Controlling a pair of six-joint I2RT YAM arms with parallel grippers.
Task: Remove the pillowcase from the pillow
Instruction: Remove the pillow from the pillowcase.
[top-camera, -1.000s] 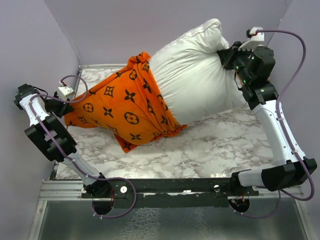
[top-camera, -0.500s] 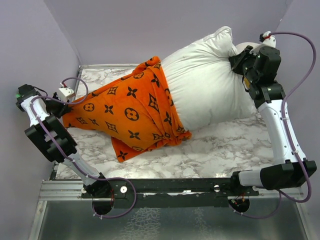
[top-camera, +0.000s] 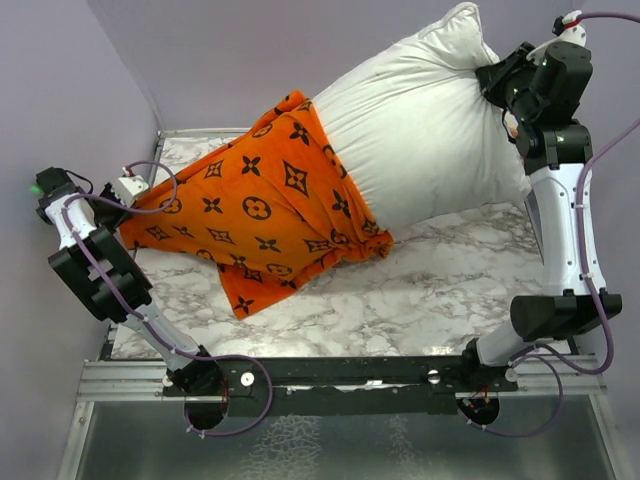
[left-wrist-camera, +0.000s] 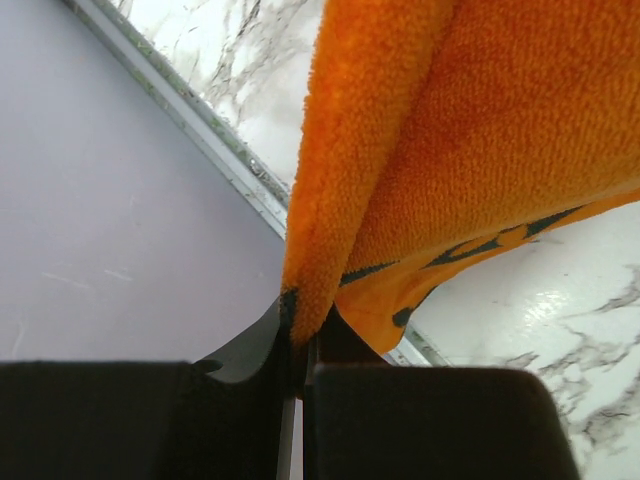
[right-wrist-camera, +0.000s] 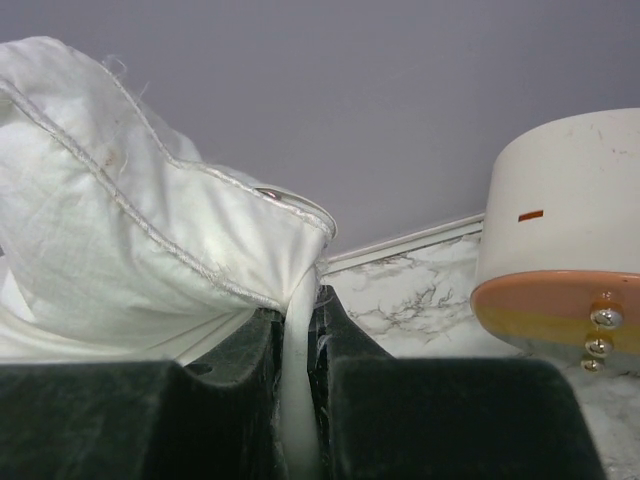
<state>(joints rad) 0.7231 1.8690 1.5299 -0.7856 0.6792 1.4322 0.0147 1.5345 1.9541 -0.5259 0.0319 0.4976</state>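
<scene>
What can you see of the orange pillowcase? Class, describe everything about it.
The pillowcase is orange, fleecy-looking fabric printed with dark flowers and emblems. It sheathes the lower left end of the white pillow, whose upper right part is bare. Its left corner is pinched in the shut left end effector, pulled taut, and its lower folds lie on the marble table.

Bright, even overhead light; soft shadow under pillow; glare patch on marble table; wrist-view foregrounds dark, unfocused.
</scene>
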